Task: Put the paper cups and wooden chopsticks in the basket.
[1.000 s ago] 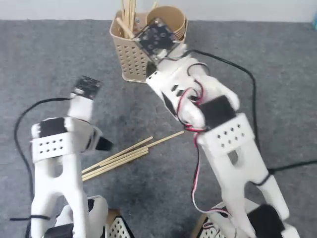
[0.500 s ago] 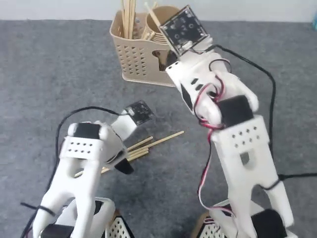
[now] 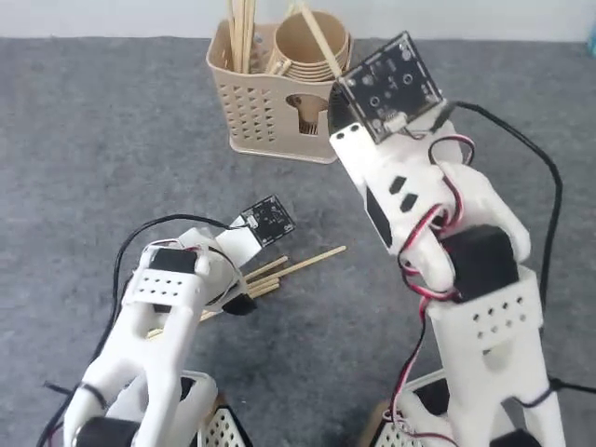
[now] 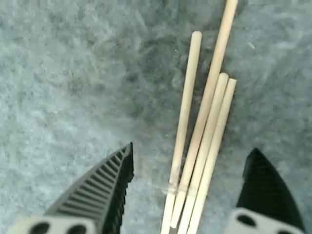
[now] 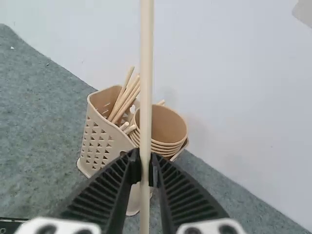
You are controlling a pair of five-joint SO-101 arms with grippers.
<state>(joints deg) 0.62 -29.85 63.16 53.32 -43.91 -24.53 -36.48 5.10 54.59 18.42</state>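
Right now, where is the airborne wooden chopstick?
In the right wrist view, the pale wooden chopstick is clamped in the right gripper, near the beige perforated basket of stacked paper cups.

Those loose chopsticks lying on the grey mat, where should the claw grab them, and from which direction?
Probably from straight above, around the middle of the bundle. The chopsticks lie flat on the mat, nearly parallel and mostly close together, so a claw closing across them from both long sides could pinch several at once. The left claw hangs open over them that way, with one jaw on each side.
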